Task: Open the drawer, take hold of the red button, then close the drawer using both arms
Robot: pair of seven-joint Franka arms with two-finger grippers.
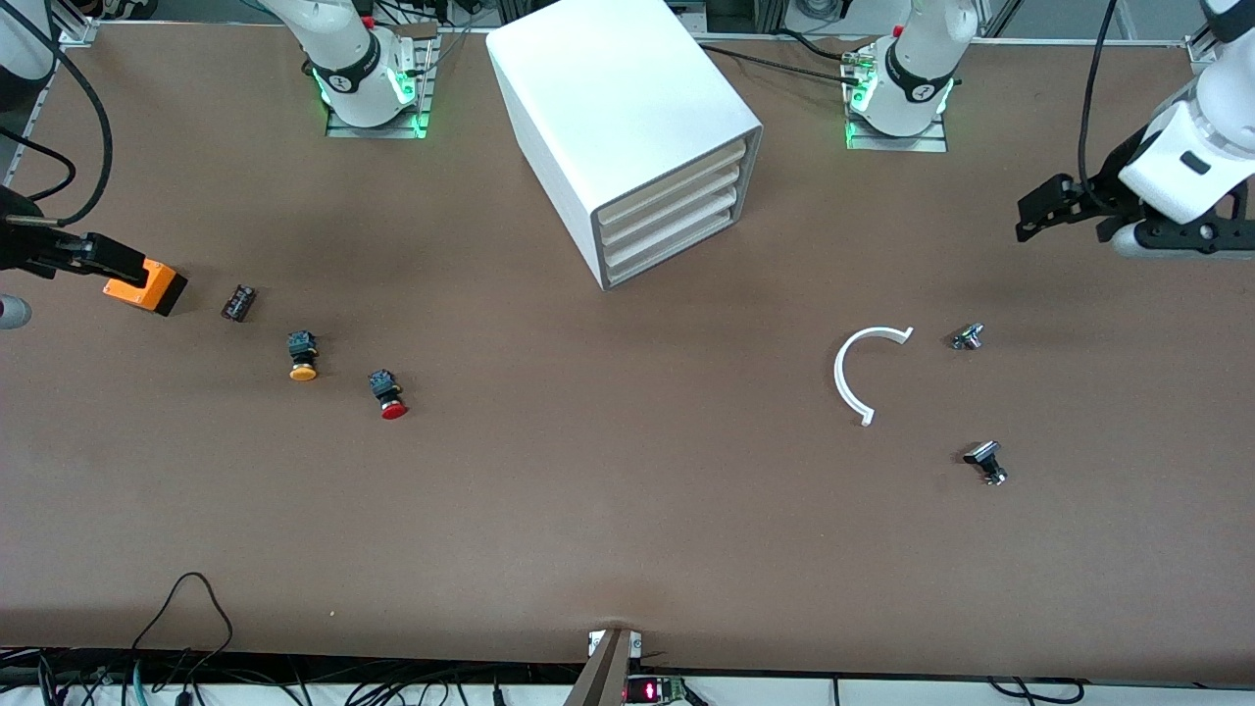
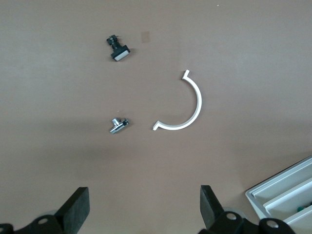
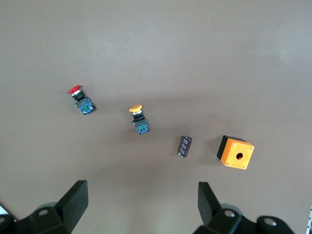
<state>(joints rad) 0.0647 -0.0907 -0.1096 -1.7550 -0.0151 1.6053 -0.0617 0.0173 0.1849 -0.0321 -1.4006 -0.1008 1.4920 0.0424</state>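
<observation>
A: Left end effector (image 1: 1029,218)?

B: Up in the air at the left arm's end of the desk (image 1: 627,510), fingers (image 2: 78,207) spread wide, nothing between them. Its wrist view looks down on a white C-shaped piece (image 2: 187,109), a small chrome part (image 2: 118,125) and a black part with a pale face (image 2: 118,48).

A: Right end effector (image 3: 141,204)?

B: Mostly cut off at the edge of the front view, hanging at the right arm's end of the desk. Fingers (image 3: 75,202) released too, holding nothing. Under it, per wrist cam: the orange box (image 3: 235,152) with a hole, a dark cylindrical part (image 3: 184,146), maybe a capacitor, too small to be sure, then the yellow-capped button (image 3: 138,118), then the button (image 3: 81,99) w/ red cap.

A: So the red one's where exactly?

B: Lying on its side on the bare desk, nearer the front cam than the yellow-capped one, just beside it toward the cabinet's side. Well apart from the cabinet (image 1: 627,127).

A: Cabinet and drawer?

B: White box near the bases, between the arms, turned at an angle. Four cream fronts stacked; the drawer (image 1: 669,177) and the rest all sit flush, shut. In the front view the C-piece lies nearer the cam than the cabinet, toward the left arm's end, chrome part beside it, black part nearer the cam still.
</observation>
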